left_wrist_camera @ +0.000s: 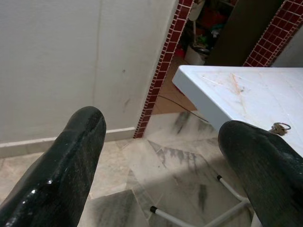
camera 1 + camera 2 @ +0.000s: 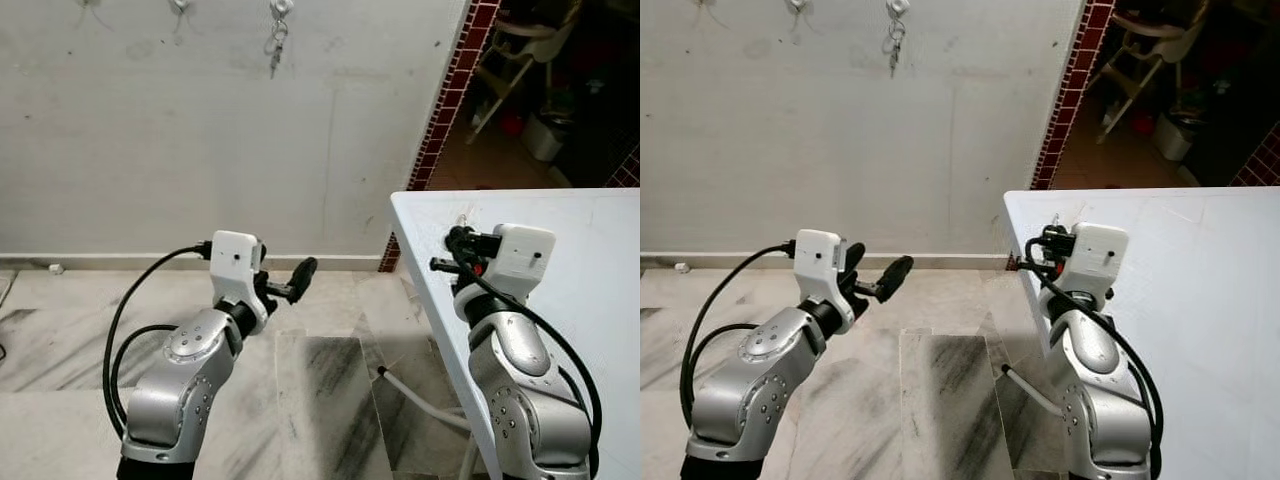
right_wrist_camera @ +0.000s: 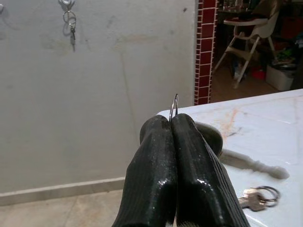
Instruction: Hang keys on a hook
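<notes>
The right gripper (image 3: 171, 124) pinches a thin silver key ring (image 3: 174, 105) jutting at twelve o'clock. Another bunch of silver keys (image 3: 256, 197) lies at four o'clock on the white marble table (image 3: 265, 118). The left gripper (image 1: 161, 156) is spread wide above the floor.

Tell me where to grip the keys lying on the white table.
Grip the key ring, coming straight down from above. The keys lie flat on the white table, so only the thin ring offers an edge; an open claw could straddle its rim. The right claw is already shut on another ring.
</notes>
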Controlling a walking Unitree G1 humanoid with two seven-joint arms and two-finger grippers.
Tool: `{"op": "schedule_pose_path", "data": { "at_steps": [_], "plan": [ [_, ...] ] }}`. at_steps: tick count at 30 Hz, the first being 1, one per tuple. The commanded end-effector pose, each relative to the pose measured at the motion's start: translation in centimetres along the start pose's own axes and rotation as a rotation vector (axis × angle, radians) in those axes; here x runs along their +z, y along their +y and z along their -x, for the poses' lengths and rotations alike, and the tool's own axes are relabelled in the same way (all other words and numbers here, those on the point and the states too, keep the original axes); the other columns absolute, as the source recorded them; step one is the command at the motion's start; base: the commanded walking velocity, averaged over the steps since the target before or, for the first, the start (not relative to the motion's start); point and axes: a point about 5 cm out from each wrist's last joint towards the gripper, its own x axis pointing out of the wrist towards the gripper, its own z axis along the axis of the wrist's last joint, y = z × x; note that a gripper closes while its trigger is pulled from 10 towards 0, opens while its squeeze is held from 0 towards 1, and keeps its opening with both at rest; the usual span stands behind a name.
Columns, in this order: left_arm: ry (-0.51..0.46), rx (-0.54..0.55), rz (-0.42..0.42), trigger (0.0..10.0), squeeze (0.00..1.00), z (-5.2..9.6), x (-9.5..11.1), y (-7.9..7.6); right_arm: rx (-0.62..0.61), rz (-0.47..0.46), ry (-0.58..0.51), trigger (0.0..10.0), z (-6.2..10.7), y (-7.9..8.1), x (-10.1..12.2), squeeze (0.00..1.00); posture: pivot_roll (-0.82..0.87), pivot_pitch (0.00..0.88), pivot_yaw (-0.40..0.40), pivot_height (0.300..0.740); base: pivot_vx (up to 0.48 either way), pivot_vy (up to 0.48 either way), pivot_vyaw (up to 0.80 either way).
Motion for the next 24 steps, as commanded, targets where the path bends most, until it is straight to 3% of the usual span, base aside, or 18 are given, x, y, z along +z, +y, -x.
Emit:
{"op": "schedule_pose_path", "data": {
  "at_steps": [1, 15, 21, 24],
  "plan": [
    [0.002, 0.007, -0.008, 10.0, 0.00, 0.1, 0.3, 0.1, 0.010, -0.011, -0.008, 10.0, -0.3, 0.4, 0.3, 0.00, 0.16, 0.000, -0.095, 0.740, 0.000, 0.480, 0.00],
    [0.023, -0.015, -0.011, 10.0, 0.00, -0.4, 0.2, -0.2, -0.053, 0.070, -0.028, 10.0, -1.2, 0.0, 0.7, 0.00, 0.16, 0.000, -0.083, 0.740, 0.000, 0.480, 0.00],
    [0.019, 0.005, -0.033, 10.0, 0.00, -0.8, 0.5, 0.0, -0.026, 0.046, -0.043, 10.0, -1.5, -0.1, 0.7, 0.00, 0.16, 0.000, -0.078, 0.740, 0.000, 0.480, 0.00],
    [-0.018, 0.024, -0.042, 10.0, 0.00, -1.1, 1.0, 0.3, -0.050, 0.106, -0.059, 10.0, -1.9, -0.2, 0.9, 0.00, 0.15, 0.000, -0.074, 0.740, 0.000, 0.160, 0.00]
  ]
}}
